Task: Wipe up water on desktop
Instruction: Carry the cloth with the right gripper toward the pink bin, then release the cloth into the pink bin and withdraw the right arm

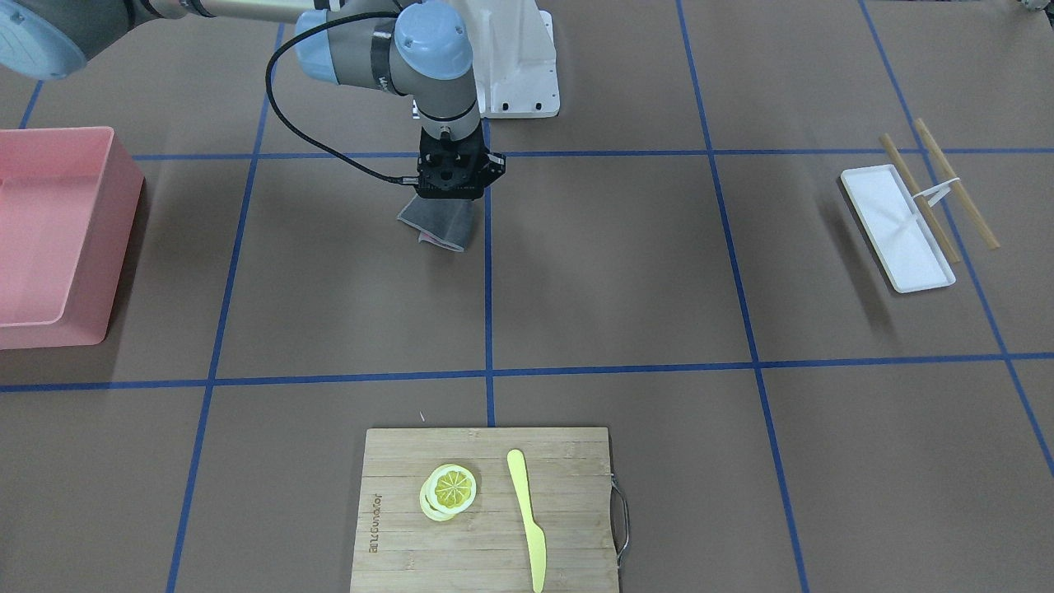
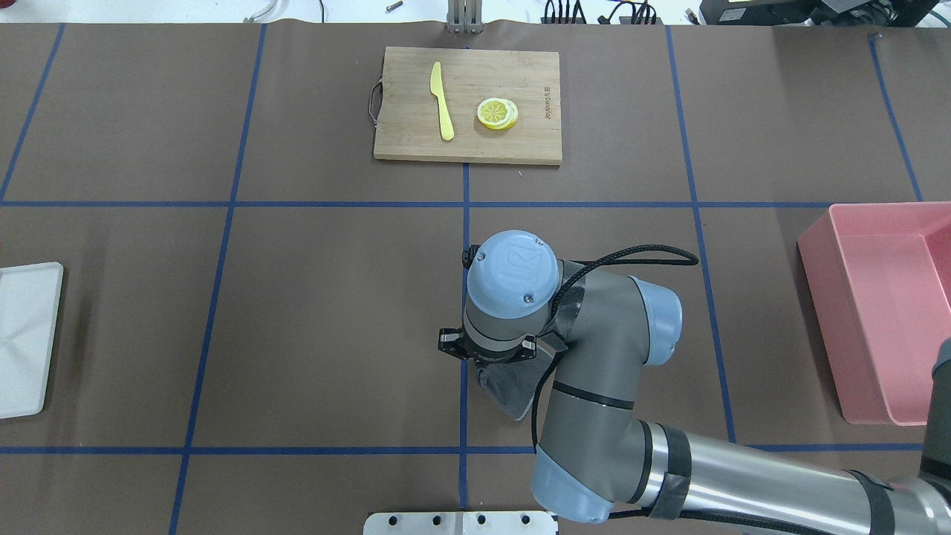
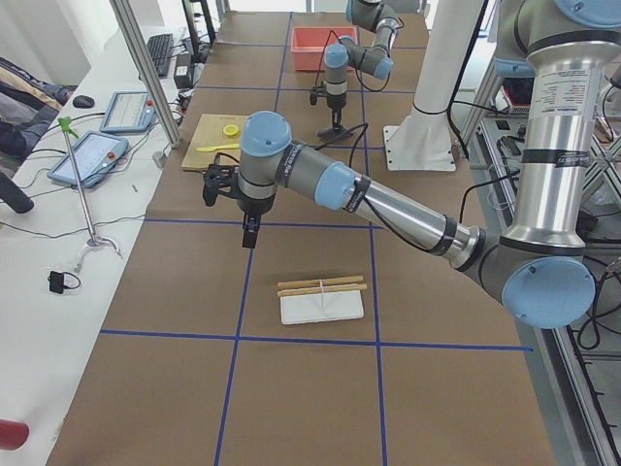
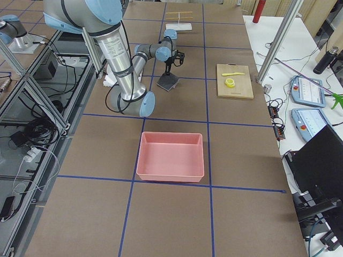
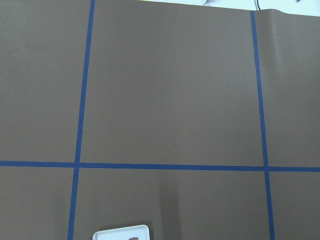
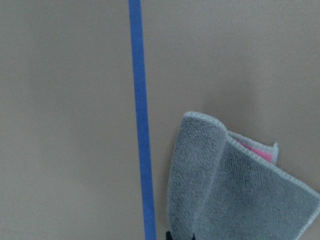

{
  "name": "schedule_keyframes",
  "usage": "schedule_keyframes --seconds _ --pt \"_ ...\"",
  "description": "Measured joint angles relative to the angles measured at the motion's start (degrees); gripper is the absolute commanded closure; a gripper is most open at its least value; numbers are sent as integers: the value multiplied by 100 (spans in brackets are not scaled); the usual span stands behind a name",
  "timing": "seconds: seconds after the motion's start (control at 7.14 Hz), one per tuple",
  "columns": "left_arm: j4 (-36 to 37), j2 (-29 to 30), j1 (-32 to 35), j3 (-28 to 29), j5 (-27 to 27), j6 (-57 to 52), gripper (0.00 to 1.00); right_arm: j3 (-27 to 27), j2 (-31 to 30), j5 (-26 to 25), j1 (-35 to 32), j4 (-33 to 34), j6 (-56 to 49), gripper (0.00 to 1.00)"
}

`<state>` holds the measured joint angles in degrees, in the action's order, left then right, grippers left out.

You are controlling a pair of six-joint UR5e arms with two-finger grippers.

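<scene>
The desktop (image 1: pixel 617 263) is the wide brown surface with blue tape lines; I see no water on it. My right gripper (image 1: pixel 445 200) points down near the centre tape line and is shut on a folded grey cloth (image 1: pixel 439 226) with a pink inner side. The cloth hangs below the fingers, its lower end at or near the surface. It also shows in the overhead view (image 2: pixel 511 385) and in the right wrist view (image 6: pixel 240 190). My left gripper (image 3: pixel 249 235) shows only in the exterior left view, above the desktop; I cannot tell whether it is open or shut.
A pink bin (image 1: pixel 49 239) stands on my right side. A bamboo cutting board (image 1: pixel 486 511) with a yellow knife (image 1: pixel 527 515) and lemon slices (image 1: pixel 450 490) lies at the far edge. A white tray (image 1: pixel 896 228) with chopsticks (image 1: pixel 955 183) lies on my left side.
</scene>
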<state>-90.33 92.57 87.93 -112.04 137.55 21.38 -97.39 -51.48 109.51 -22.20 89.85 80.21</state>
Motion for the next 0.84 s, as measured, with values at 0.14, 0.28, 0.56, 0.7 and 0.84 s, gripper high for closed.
schedule_keyframes --seconds 0.14,0.28,0.56,0.7,0.84 --pt "15 -9 15 5 -5 -13 2 -409 -493 200 -220 -85 -158 100" --pt "21 -20 18 8 -8 -18 2 -1042 -1300 489 -561 -95 -628 100" --pt "24 -135 27 36 -20 -211 2 -1948 -2725 792 -1242 41 -1717 100" --pt "26 -263 29 47 -55 -438 2 -2368 -3172 891 -1593 303 -2120 100" --pt "30 -350 30 52 -111 -575 2 -2838 -3441 962 -1970 803 -2451 100"
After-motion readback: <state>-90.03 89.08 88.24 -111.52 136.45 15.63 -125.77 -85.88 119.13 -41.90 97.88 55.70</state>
